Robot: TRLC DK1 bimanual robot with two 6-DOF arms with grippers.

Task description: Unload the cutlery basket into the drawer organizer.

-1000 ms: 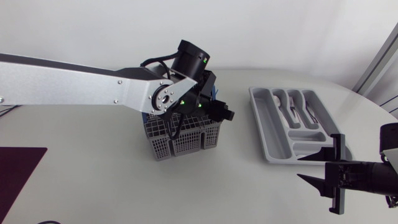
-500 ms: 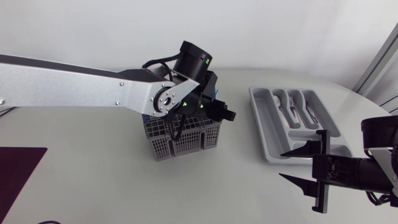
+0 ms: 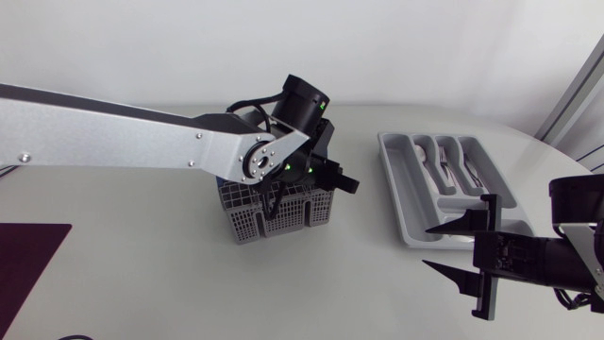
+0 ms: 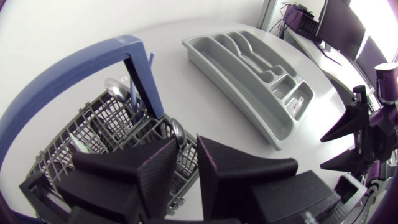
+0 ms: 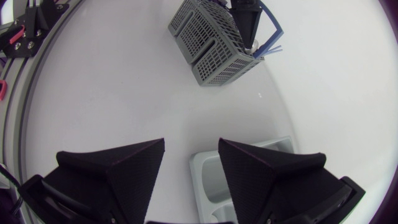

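Jaws of the left arm point(image 3: 142, 137) sit over the grey plastic mesh cutlery basket point(image 3: 274, 215). A round-ended steel handle point(image 4: 177, 132) stands at their tips, and I cannot tell if it is clamped. Jaws of the right arm point(image 3: 547, 260) gape empty, with the grey plastic drawer organizer point(image 3: 404, 194) just ahead. This looks like the picking step; next comes a straight lift. The right arm has crept closer to the organizer.

A smooth white round-edged tabletop point(image 3: 142, 255) is lying under soft, even light, and a dark maroon flat mat point(image 3: 28, 260) is sitting at its near-left edge.
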